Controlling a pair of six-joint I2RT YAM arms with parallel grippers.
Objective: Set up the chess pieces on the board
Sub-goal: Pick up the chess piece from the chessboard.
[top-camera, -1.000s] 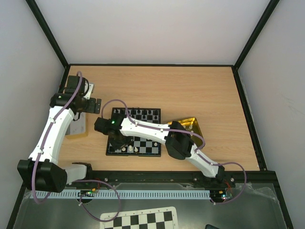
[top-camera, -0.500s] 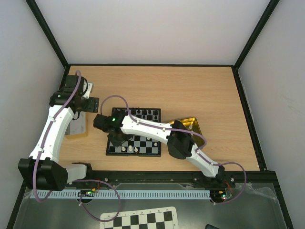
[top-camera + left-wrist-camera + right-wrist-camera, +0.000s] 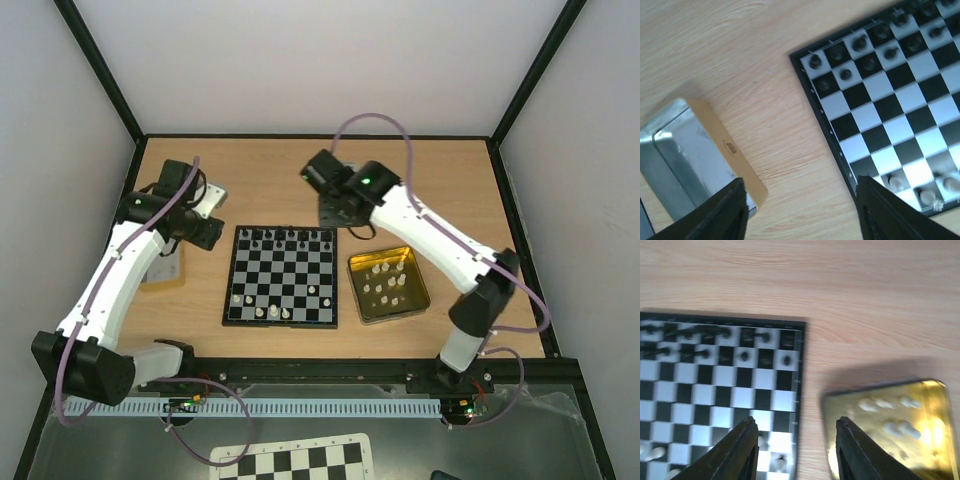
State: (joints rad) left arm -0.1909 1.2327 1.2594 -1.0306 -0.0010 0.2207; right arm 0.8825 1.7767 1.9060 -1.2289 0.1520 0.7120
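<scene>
— Where's the board (image 3: 285,280) in all this?

— Middle of the surface (image 3: 250,180), square to both arms. The black pieces (image 3: 290,238) stand along its two far rows, and only a handful of cream pieces (image 3: 272,312) are up on the near side. The other cream ones lie in the gold tin (image 3: 356,290), just beside the board's right edge. I'd say that keeps them handy for that arm.

— And the right pincer (image 3: 795,422)?

— Fingers parted, nothing between them. It hangs off the board's far right corner, looking down on both board and tin. My guess is it's placed there to drop into the tin for another piece.

— It was somewhere else a second ago, wasn't it?

— It was stretched right across the board, down over the near left squares, with the arm covering part of the tin. Now it has swung up and back, and the tin is in plain sight with its little pieces showing.

— The left pincer (image 3: 800,182)?

— Also apart and empty. It's over bare wood between the silvery tin (image 3: 682,150) and the board's left edge — out of the other arm's way, I reckon. It has edged a little nearer the board since then, nothing more.
</scene>
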